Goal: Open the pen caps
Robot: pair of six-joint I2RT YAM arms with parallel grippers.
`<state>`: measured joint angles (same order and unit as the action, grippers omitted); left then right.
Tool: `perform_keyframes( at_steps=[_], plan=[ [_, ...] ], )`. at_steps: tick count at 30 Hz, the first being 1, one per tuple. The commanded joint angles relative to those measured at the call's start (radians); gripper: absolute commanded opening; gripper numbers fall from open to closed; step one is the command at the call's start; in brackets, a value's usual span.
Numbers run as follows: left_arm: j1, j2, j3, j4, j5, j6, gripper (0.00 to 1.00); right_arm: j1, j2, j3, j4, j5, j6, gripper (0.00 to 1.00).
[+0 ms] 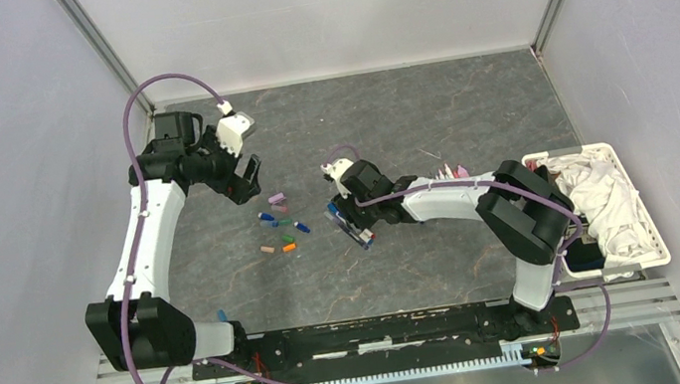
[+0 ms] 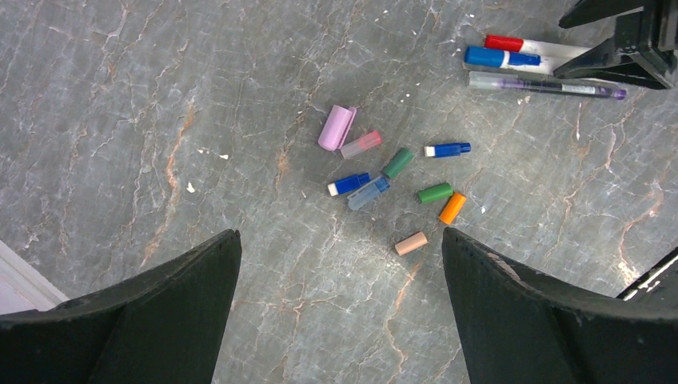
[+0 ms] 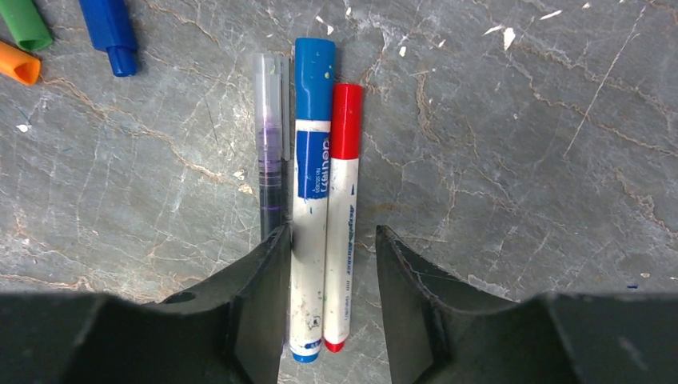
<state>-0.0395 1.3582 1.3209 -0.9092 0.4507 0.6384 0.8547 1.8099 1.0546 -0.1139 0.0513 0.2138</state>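
Lying flat near the middle of the grey, marble-veined table (image 1: pixel 425 110), three pens are shown side by side and touching: a clear-barrelled purple pen (image 3: pixel 270 144), a blue-capped marker (image 3: pixel 312 160) and a red-capped marker (image 3: pixel 344 176), the two coloured caps seated on scuffed white barrels. The two markers are straddled by the right end effector (image 3: pixel 332 236), held at a narrow opening, with a sliver of table visible beside the red one. Just left of the pens, short stubby loose pen caps are scattered, among them a lilac cap (image 2: pixel 337 126), a green cap (image 2: pixel 434 193) and an orange cap (image 2: pixel 452 208). The left end effector (image 2: pixel 340 238) is spread wide above them, gripping nothing. Bare table is seen behind both arms up to the pale walls (image 1: pixel 9 148) that close in three sides. At the right edge a white slatted basket (image 1: pixel 628 266) is filled with crumpled white cloth (image 1: pixel 607 195).
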Motion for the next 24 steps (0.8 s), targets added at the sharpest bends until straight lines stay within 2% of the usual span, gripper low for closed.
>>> perform_keyframes(
  at_steps=[1,6,10,16,24],
  plan=[
    [0.002,-0.042,-0.003,-0.02,0.066,-0.004,1.0,-0.001,0.0,0.031,0.0,0.032,-0.026,0.45],
    [0.002,-0.038,-0.001,-0.028,0.078,0.003,1.0,-0.004,-0.031,0.048,-0.02,0.0,-0.043,0.37],
    [0.0,-0.031,0.012,-0.043,0.087,0.008,1.0,-0.018,-0.053,0.078,-0.045,-0.08,-0.056,0.37],
    [0.0,-0.035,0.018,-0.055,0.097,0.015,1.0,-0.071,-0.067,0.08,-0.05,-0.118,-0.045,0.38],
    [0.0,-0.041,0.016,-0.059,0.099,0.016,1.0,-0.081,-0.023,0.062,-0.053,-0.119,-0.046,0.33]
  ],
)
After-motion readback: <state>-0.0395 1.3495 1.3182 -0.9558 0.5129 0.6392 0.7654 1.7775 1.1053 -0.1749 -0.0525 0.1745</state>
